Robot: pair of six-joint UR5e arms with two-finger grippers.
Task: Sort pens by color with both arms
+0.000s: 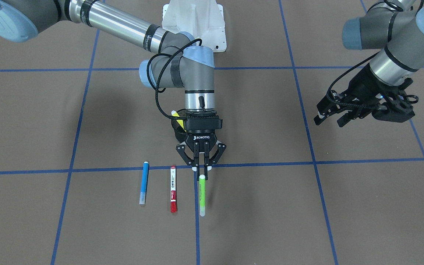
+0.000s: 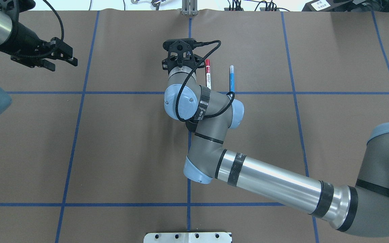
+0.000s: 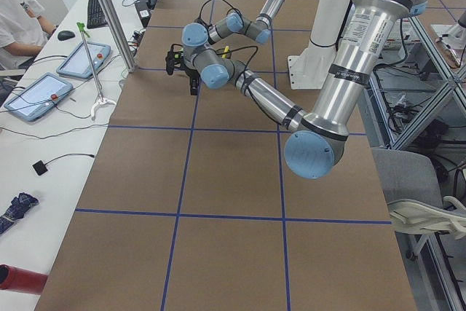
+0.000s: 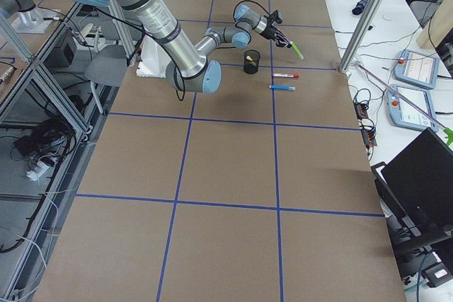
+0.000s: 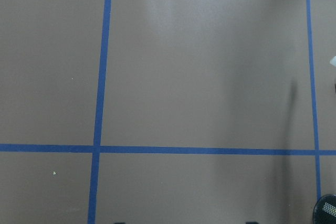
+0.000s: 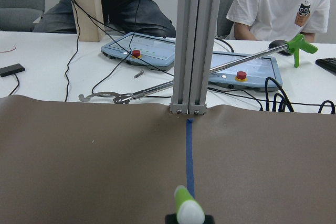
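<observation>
Green pen [image 1: 202,195] is pinched at one end between the narrowed fingers of the right end effector [image 1: 201,172], its length jutting toward the operators' side (the wrist camera catches its green barrel and pale ends). The right arm [image 2: 272,182] comes in from the robot's right and folds at the wrist over the desk's middle line, with the end effector tipped downward. The left arm [image 1: 396,59] hangs at its own side, with the left end effector [image 1: 329,121] spread wide and holding nothing.

Blue pen [image 1: 144,183] and red-capped pen [image 1: 173,189] lie parallel and apart on the brown desk [image 1: 271,221], just beside the green one. The yellow pen [image 1: 176,116] stands in a black mesh cup [image 4: 251,61] on the robot's side of the right end effector. Blue tape lines [image 1: 307,163] grid the desk. Beyond its far edge are an aluminium post [image 6: 195,40] and a white bench [image 6: 42,72] with tablets [image 6: 139,51].
</observation>
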